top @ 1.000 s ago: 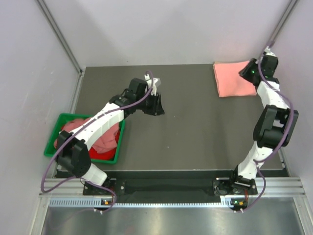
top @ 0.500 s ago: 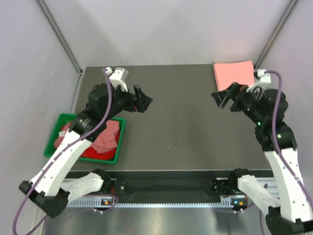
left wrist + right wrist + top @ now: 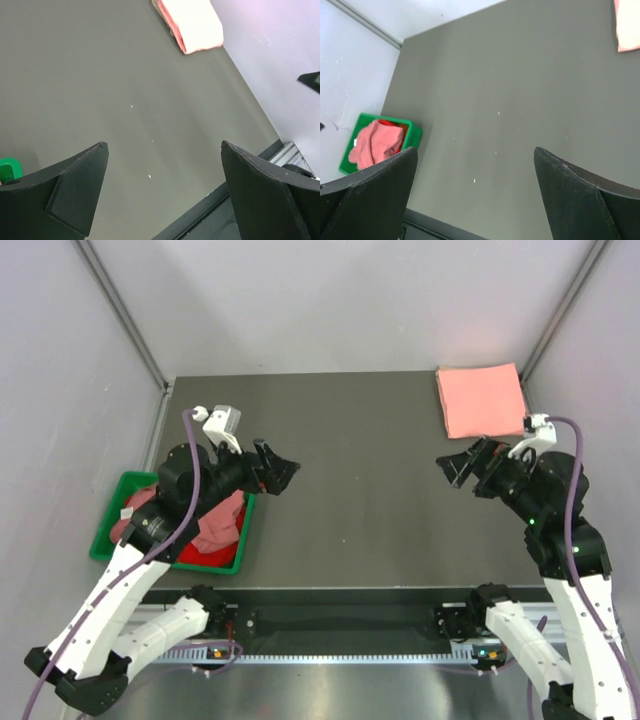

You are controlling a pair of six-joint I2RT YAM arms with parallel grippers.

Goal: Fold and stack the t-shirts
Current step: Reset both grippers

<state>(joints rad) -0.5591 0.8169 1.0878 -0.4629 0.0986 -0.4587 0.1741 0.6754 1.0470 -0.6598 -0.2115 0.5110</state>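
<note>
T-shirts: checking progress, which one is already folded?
The salmon-pink t-shirt at the far right corner, flat and squared; the other shirts lie crumpled in the green bin.

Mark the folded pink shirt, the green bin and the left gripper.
folded pink shirt (image 3: 481,400): top view, cloth middle.
green bin (image 3: 245,530): top view, right rim.
left gripper (image 3: 164,144): left wrist view, between fingertips.

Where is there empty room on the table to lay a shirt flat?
The wide dark middle of the table is bare, from the green bin on the left across to the folded pink shirt in the far right corner. That corner is taken, and the bin is heaped with crumpled shirts.
</note>
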